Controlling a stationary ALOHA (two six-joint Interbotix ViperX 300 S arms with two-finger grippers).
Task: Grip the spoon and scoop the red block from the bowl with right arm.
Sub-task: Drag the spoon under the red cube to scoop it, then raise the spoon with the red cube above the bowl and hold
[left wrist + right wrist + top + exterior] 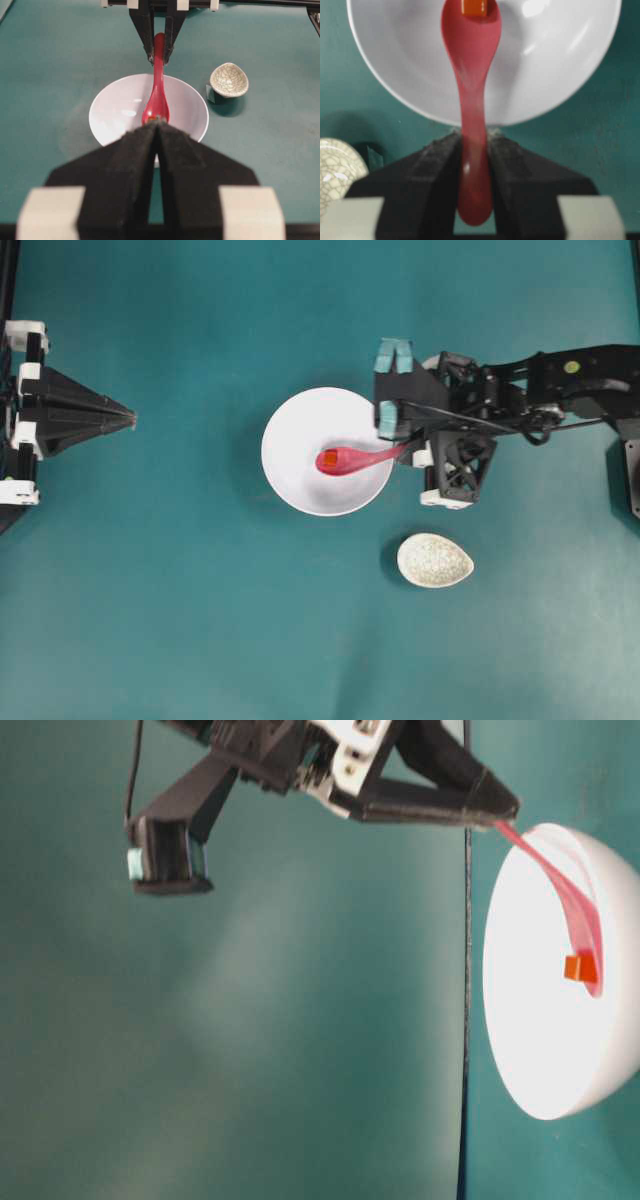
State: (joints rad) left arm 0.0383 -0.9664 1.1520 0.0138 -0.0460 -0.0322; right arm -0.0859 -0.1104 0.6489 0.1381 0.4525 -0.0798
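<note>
The right gripper (472,150) is clamped on the handle of the spoon (350,459), its two black fingers (432,170) pressing the pink stem from either side, with the butt of the handle sticking out behind them toward the wrist camera. The spoon slopes down from the gripper over the near rim of the bowl (290,435), and its scoop lies inside the bowl. The block (328,459) sits on the scoop at its far end, a small orange-red cube; in the table-level view the block (579,967) shows against the white inside of the bowl (540,1020), at the low end of the spoon (570,900). The right arm (520,390) reaches in from the right edge of the overhead view. The left gripper (130,420) hangs at the left side, well apart from the bowl, its jaws pressed together with nothing between them; from its own camera the closed fingers (125,165) point straight at the bowl (112,107) and spoon (157,95). A small speckled dish (435,560) stands on the teal table (180,620), near the bowl and not touching it
</note>
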